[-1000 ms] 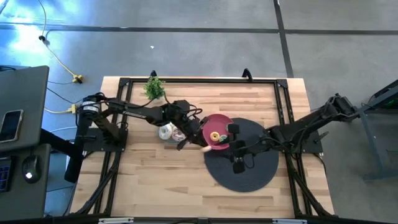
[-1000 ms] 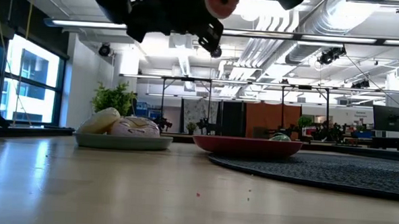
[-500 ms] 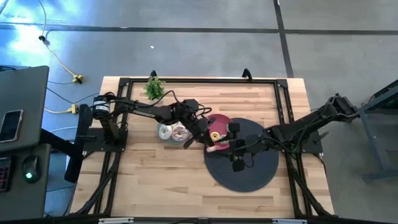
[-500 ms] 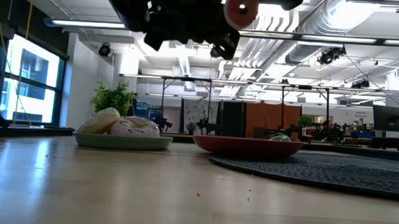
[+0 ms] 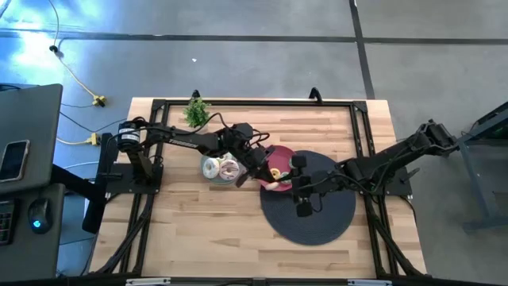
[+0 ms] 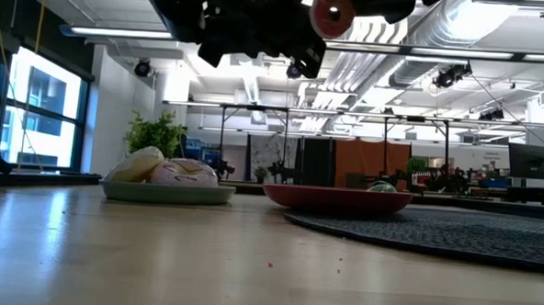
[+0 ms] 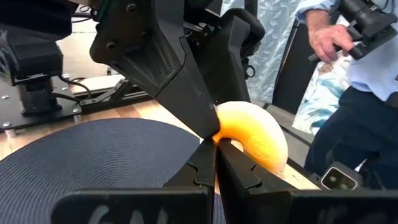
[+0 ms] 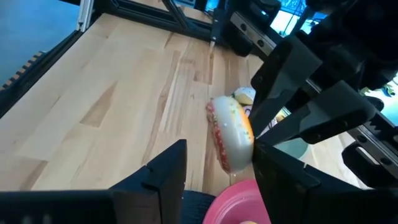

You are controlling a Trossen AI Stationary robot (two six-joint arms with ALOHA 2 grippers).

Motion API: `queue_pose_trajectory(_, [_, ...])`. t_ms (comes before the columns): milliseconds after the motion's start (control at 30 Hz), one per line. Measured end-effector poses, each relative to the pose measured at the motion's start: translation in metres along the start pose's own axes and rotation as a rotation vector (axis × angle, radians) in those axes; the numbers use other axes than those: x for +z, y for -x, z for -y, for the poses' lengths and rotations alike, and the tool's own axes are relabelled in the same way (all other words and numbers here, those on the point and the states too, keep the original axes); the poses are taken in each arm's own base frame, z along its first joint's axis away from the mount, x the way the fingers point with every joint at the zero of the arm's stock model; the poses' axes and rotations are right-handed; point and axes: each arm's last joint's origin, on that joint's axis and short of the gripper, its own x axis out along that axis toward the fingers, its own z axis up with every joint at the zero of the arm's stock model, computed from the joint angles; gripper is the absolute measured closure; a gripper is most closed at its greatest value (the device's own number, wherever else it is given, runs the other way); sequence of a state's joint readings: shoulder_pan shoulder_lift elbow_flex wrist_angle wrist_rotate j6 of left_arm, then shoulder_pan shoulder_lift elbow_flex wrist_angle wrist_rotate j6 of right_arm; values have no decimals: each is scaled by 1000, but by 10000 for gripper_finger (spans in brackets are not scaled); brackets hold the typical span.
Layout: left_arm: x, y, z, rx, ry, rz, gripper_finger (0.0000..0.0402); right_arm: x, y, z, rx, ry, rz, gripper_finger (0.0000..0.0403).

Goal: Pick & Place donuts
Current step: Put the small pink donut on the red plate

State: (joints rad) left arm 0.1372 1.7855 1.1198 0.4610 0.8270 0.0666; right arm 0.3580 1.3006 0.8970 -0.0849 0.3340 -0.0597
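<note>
The left gripper [image 5: 266, 179] is clamped shut on a donut [image 8: 231, 132], holding it up in the air above the near-left edge of the pink plate [image 5: 279, 155]; in the low view the donut [image 6: 332, 12] hangs high over the table, a red-orange ring with a pale hole, and in the left wrist view it shows as an orange-yellow ring [image 7: 252, 134] pinched at the tips of the two dark fingers [image 7: 205, 163]. The right wrist view shows the same ring edge-on, with a pale side and a red and orange sprinkled face, caught between the left arm's black fingers. The right gripper [image 5: 300, 197] sits just right of it over the left part of the big black round mat [image 5: 317, 218], its fingers [image 8: 158, 174] parted with nothing between them, pointing toward the held donut. On the pink plate, which overlaps the far-left rim of the mat, lie two small donuts, a yellow one and a greenish one, the greenish one's top just showing above the red rim in the low view. To the left, on the wooden table [image 5: 198, 230], the grey-green plate [image 6: 167, 192] carries two larger donuts side by side, a pale one [image 6: 135, 163] and a pink-iced one [image 6: 185, 173]. A small green plant [image 5: 197, 112] stands at the table's far left edge. In the left wrist view a person [image 7: 348, 93] stands beyond the table, a hand [image 7: 324, 38] raised by a dark device.
</note>
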Motion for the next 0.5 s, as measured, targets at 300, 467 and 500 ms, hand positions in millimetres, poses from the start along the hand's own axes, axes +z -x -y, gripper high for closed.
queue_pose_trajectory(300, [-1, 0, -1, 37, 10, -5, 400, -1, -2, 6, -16, -68, -7, 290])
queue_pose_trajectory(467, [-2, 0, -2, 100, 26, -14, 367, -4, -2, 7, -24, -61, -34, 342])
queue_pose_trajectory(500, [-2, 0, -3, 110, 32, -21, 354, -4, -2, 7, -23, -60, -42, 355])
